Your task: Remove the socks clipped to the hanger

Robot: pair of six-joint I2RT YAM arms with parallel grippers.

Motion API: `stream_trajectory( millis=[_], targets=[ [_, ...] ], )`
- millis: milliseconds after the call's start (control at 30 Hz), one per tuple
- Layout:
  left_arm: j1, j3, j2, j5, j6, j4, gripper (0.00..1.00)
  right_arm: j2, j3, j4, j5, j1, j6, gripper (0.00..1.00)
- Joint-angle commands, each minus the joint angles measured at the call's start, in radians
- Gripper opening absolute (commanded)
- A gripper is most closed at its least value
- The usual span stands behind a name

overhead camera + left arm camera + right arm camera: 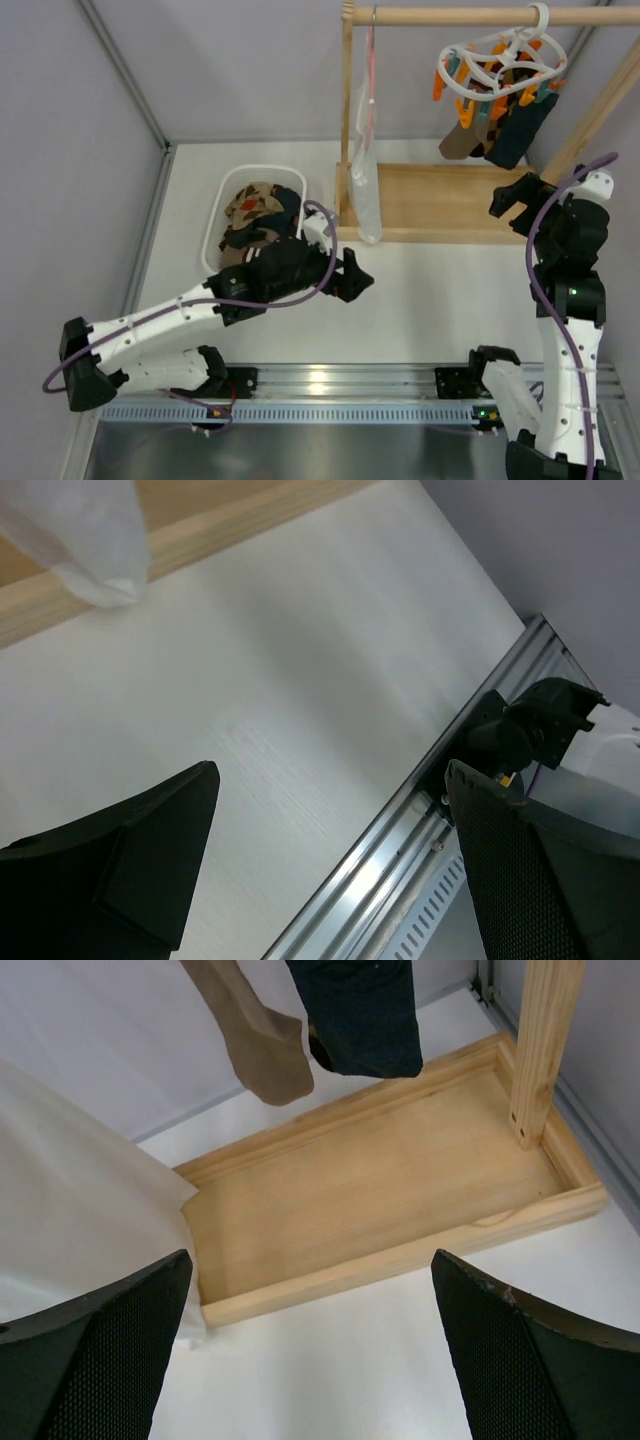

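Observation:
The white ring hanger [497, 62] with orange and teal clips hangs from the wooden rod at the top right. Three socks are still clipped to it and dangle below: a taupe one [462, 137] [255, 1040], a patterned one and a dark navy one [520, 130] [360, 1010]. An argyle sock [254, 205] lies with other socks in the white basket [214, 225]. My left gripper [358, 277] [332, 780] is open and empty, well above the table right of the basket. My right gripper [512, 196] [310, 1270] is open and empty, below and in front of the hanging socks.
The wooden rack has a tray base [440, 200] [400, 1180], uprights [346, 110] [545, 1040] and a rod [480, 15]. A white cloth bag [366, 190] [70, 1200] [90, 540] hangs on a pink wire hanger at the rack's left. An aluminium rail [340, 380] [400, 860] runs along the near edge.

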Motion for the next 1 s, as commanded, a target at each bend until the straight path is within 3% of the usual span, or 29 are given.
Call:
stream_trajectory(
  millis=[0, 133, 233, 333, 367, 467, 567, 733, 867, 967],
  targets=[
    [-0.084, 0.029, 0.110, 0.027, 0.063, 0.212, 0.98, -0.078, 0.017, 0.028, 0.052, -0.014, 0.012, 0.99],
    [-0.087, 0.130, 0.256, 0.081, 0.057, 0.222, 0.98, -0.067, 0.019, -0.006, 0.121, -0.014, -0.036, 0.99],
    [-0.088, 0.144, 0.296, 0.142, 0.040, 0.275, 0.98, -0.004, -0.015, 0.040, 0.084, -0.016, -0.013, 0.99],
    [-0.096, 0.147, 0.296, 0.182, 0.022, 0.274, 0.98, 0.069, -0.053, 0.154, -0.023, -0.051, 0.058, 0.99],
    [-0.098, 0.142, 0.291, 0.202, 0.016, 0.275, 0.98, 0.086, -0.090, 0.210, -0.124, -0.069, 0.105, 0.99],
    [-0.108, 0.103, 0.259, 0.257, -0.003, 0.274, 0.98, 0.169, -0.129, 0.440, -0.262, -0.169, 0.168, 0.99],
    [-0.116, 0.037, 0.193, 0.283, 0.009, 0.274, 0.98, 0.276, -0.064, 0.471, -0.160, -0.192, 0.103, 0.99],
    [-0.118, -0.092, 0.066, 0.248, 0.020, 0.272, 0.98, 0.396, -0.061, 0.650, -0.173, -0.200, -0.019, 0.99],
    [-0.118, -0.138, -0.015, 0.288, 0.045, 0.240, 0.98, 0.497, -0.037, 0.765, -0.380, -0.233, -0.103, 1.00],
    [-0.118, -0.146, -0.046, 0.330, 0.063, 0.176, 0.98, 0.563, -0.021, 0.825, -0.437, -0.269, -0.140, 0.97]
  ],
)
